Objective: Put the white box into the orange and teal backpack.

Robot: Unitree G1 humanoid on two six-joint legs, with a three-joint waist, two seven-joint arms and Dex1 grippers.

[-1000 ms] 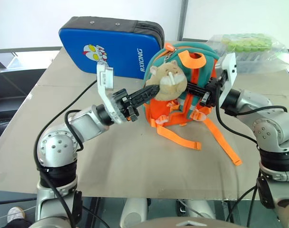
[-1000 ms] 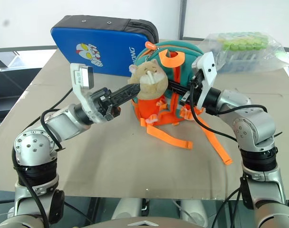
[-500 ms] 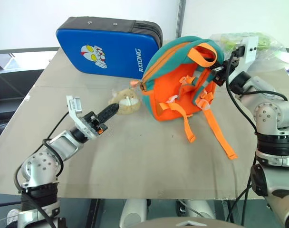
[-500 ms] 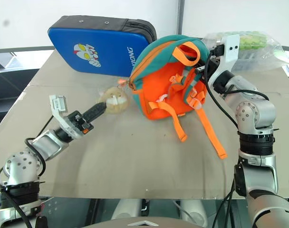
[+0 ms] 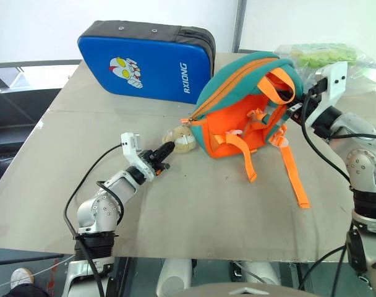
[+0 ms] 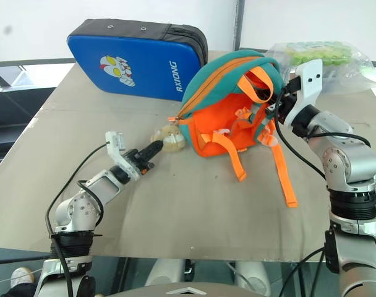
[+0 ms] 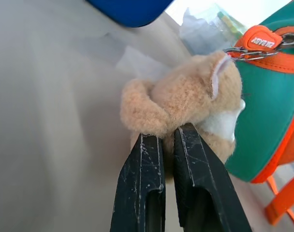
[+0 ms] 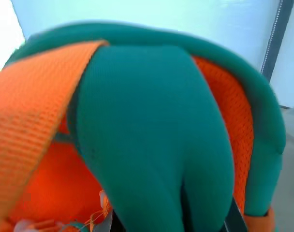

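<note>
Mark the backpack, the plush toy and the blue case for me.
backpack (image 5: 234,127): left eye view, on its orange panel.
plush toy (image 7: 185,104): left wrist view, on its tan furry body.
blue case (image 5: 145,68): left eye view, on its printed blue face.

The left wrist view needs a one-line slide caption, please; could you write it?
Left gripper pinching the tan plush toy clipped to the orange and teal backpack.

The small teal-and-orange fabric backpack carried a tan plush toy; the padded rectangular blue case bore a cartoon print.
</note>
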